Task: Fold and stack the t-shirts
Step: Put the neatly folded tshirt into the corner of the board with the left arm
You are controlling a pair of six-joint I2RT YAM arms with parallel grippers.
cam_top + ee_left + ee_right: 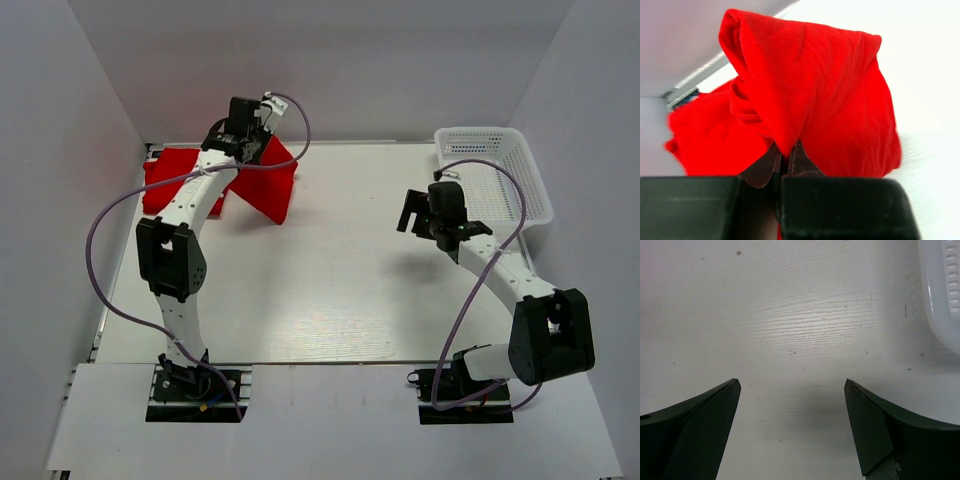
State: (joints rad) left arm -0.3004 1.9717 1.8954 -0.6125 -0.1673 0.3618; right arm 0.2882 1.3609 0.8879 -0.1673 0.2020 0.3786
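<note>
A red t-shirt (pixel 265 185) lies folded at the back left of the white table (pixel 340 290). My left gripper (pixel 248 135) is shut on a second red t-shirt and holds it lifted above the table. In the left wrist view the second t-shirt (pixel 815 95) hangs from the closed fingertips (pixel 799 156). My right gripper (pixel 415 215) is open and empty over bare table at the right; its fingers (pixel 705 415) stand wide apart in the right wrist view.
A white plastic basket (pixel 495 170) stands at the back right, and its edge shows in the right wrist view (pixel 942 295). White walls enclose the table on the back and both sides.
</note>
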